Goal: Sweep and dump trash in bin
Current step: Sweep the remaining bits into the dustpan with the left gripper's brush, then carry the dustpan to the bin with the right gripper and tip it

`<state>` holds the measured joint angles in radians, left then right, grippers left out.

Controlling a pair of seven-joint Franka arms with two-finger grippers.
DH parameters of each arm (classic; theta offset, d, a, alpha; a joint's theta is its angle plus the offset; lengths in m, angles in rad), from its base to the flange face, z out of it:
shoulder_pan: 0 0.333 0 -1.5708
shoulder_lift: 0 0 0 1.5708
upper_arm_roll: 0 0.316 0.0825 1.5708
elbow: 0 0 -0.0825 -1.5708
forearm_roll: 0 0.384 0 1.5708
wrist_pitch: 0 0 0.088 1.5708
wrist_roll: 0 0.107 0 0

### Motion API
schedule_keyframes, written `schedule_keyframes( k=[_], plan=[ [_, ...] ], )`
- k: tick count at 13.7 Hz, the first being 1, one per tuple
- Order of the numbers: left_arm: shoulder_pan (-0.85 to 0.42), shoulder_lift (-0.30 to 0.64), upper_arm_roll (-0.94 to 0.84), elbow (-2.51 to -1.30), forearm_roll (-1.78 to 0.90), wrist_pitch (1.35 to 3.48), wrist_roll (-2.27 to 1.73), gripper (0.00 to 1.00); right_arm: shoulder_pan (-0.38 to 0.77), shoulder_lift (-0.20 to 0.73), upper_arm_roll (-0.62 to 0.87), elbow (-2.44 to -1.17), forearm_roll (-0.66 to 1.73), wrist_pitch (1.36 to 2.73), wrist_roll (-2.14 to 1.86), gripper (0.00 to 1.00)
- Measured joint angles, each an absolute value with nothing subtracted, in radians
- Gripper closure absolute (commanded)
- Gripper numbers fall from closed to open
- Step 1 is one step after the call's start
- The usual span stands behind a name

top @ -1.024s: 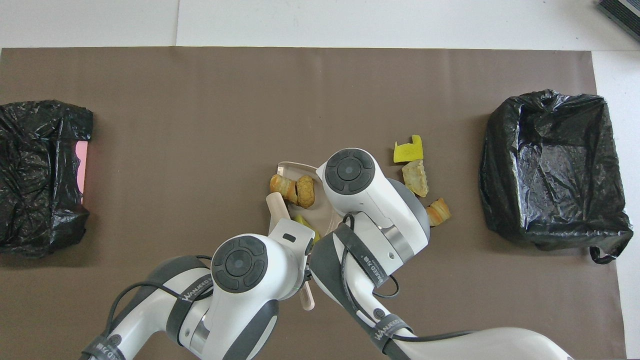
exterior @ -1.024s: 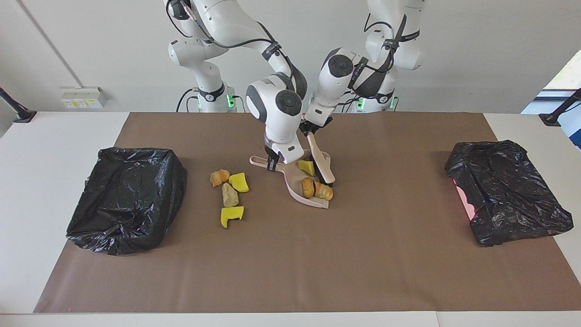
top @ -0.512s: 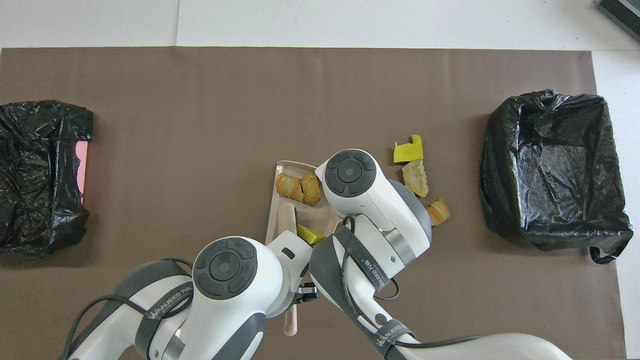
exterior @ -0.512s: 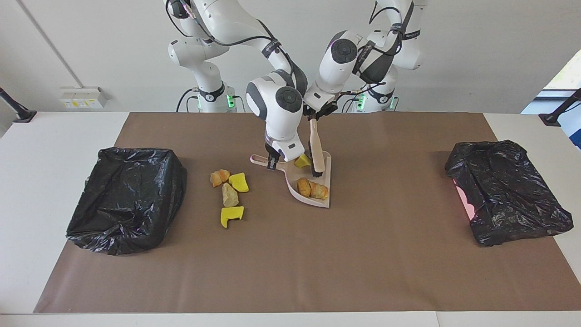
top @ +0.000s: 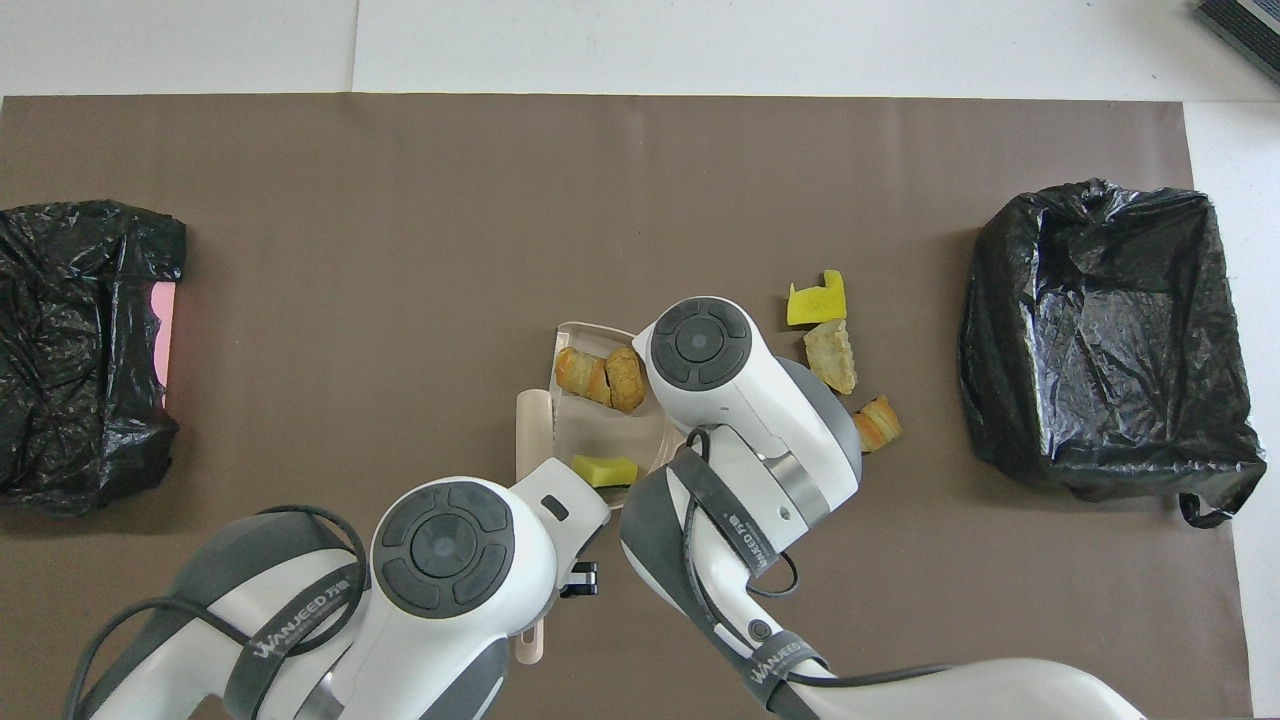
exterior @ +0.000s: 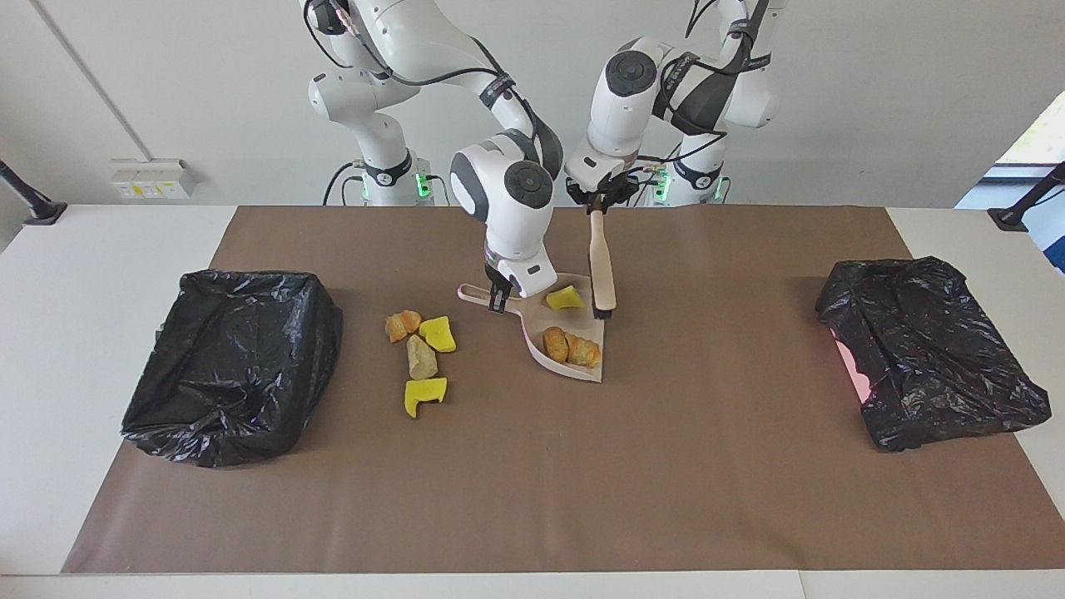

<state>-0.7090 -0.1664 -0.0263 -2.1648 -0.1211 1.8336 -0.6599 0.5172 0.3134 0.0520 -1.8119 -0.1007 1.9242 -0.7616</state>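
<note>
Beige dustpan (exterior: 574, 337) holds three trash pieces (exterior: 571, 346); four pieces (exterior: 422, 353) lie beside it, unswept. Right gripper (exterior: 497, 301) clamps its handle; left gripper (exterior: 596, 205), clamping the brush (exterior: 601, 270), hangs over it. Nothing dumped yet.

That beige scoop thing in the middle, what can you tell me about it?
The dustpan is a beige, plastic-looking scoop with a low rim and a handle, lying on the brown mat. The right gripper is shut on its handle. Three trash pieces lie in it. The left gripper holds a brush at its edge.
</note>
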Motion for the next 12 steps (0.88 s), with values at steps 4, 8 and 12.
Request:
schedule_keyframes(
  k=[4, 8, 12],
  plan=[
    [-0.679, -0.166, -0.024, -2.165, -0.082, 1.832, -0.678, 1.00, 0.517, 0.313, 0.052, -1.812, -0.101, 1.924, -0.762, 1.00],
    [-0.656, -0.166, -0.023, -2.168, -0.068, 1.832, -0.679, 1.00, 0.510, 0.307, 0.048, -1.804, -0.101, 1.916, -0.762, 1.00],
    [-0.651, -0.173, -0.025, -2.190, -0.065, 1.856, -0.680, 1.00, 0.424, 0.214, 0.046, -1.787, -0.101, 1.780, -0.828, 1.00]
  ],
)
